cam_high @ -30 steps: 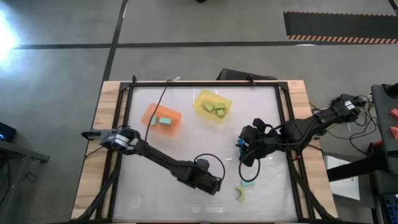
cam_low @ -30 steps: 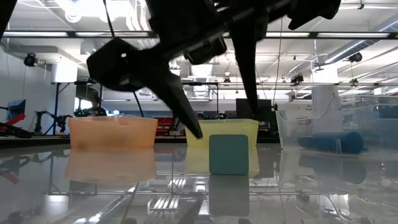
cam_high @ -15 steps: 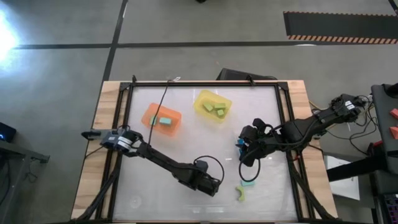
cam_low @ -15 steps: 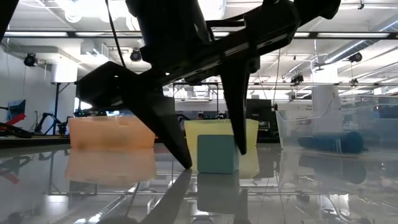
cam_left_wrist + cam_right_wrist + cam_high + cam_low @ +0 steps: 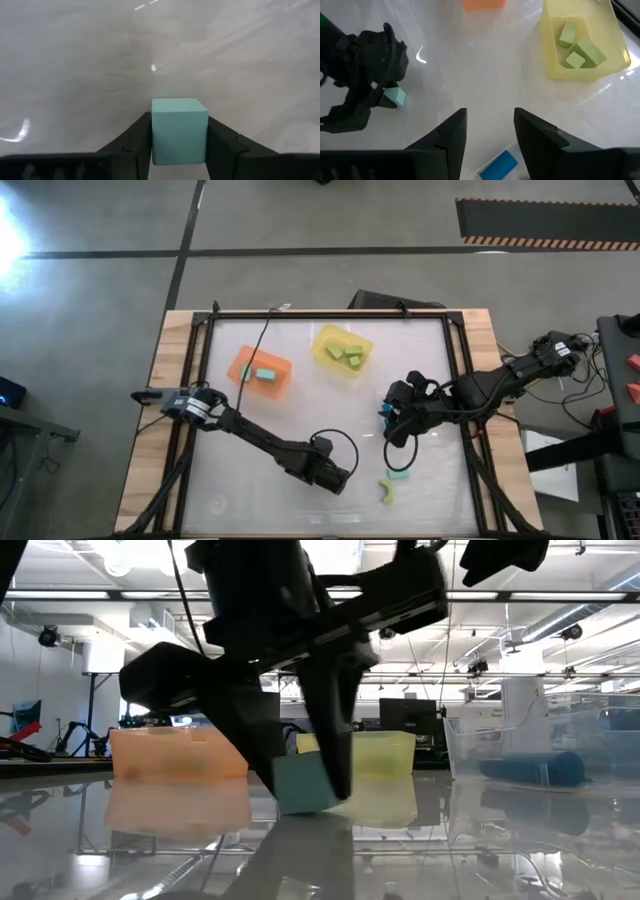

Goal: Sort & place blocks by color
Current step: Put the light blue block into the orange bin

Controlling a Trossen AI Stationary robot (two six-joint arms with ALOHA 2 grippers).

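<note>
Mint-teal, square-faced and small, the cube sits clamped between my left claw's two dark fingers, one pressed to each side. Seen level across the table, that same cube is tilted, its low corner close to the glossy tabletop; whether it touches I cannot tell. From above, my left claw is at the near middle of the table, its arm reaching in from the left edge.

My right claw hangs over the right half of the table, fingers spread with nothing between them; from above it shows at. Just beneath it lies a blue block. Near the table's near edge, right of my left claw, rest a teal block and a yellow-green arch, close together.

Toward the far side stand two trays. The orange tray, on the left, holds teal blocks. The yellow tray, to its right, holds yellow-green blocks. A clear bin with a blue piece inside shows at the right in the level view.
</note>
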